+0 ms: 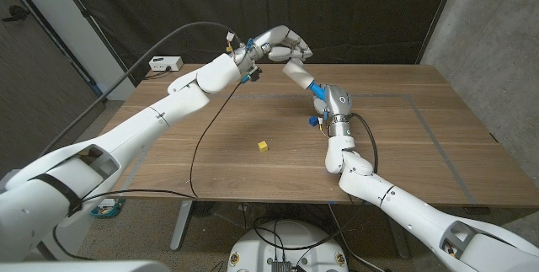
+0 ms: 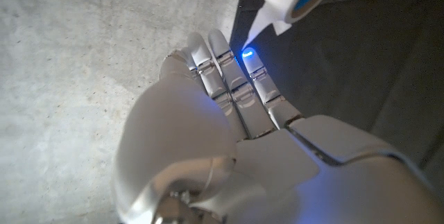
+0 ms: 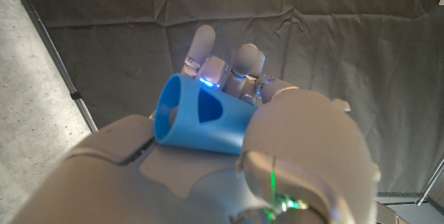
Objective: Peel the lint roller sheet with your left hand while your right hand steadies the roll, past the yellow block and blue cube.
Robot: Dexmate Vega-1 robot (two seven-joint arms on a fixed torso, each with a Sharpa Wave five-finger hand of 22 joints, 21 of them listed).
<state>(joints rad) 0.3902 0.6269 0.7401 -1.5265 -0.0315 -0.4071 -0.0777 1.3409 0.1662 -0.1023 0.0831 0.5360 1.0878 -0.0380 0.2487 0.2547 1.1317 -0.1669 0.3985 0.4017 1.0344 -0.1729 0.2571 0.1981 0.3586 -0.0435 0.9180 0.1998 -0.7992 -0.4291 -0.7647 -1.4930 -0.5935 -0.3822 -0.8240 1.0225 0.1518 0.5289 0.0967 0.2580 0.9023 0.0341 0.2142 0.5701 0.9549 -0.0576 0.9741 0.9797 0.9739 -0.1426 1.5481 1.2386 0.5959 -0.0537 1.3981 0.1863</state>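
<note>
The lint roller (image 1: 301, 77), a white roll on a blue handle, is held tilted above the counter's (image 1: 404, 154) far middle, roll end up, its blue handle in the right robot hand (image 1: 335, 104). The left robot hand (image 1: 282, 46) is at the roll's upper end. The blue cube (image 1: 312, 121) lies on the counter beside the right wrist. The yellow block (image 1: 263, 146) lies near the counter's centre.

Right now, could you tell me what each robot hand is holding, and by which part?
The right robot hand grips the white lint roller by its blue handle; the left robot hand holds nothing visible.
</note>
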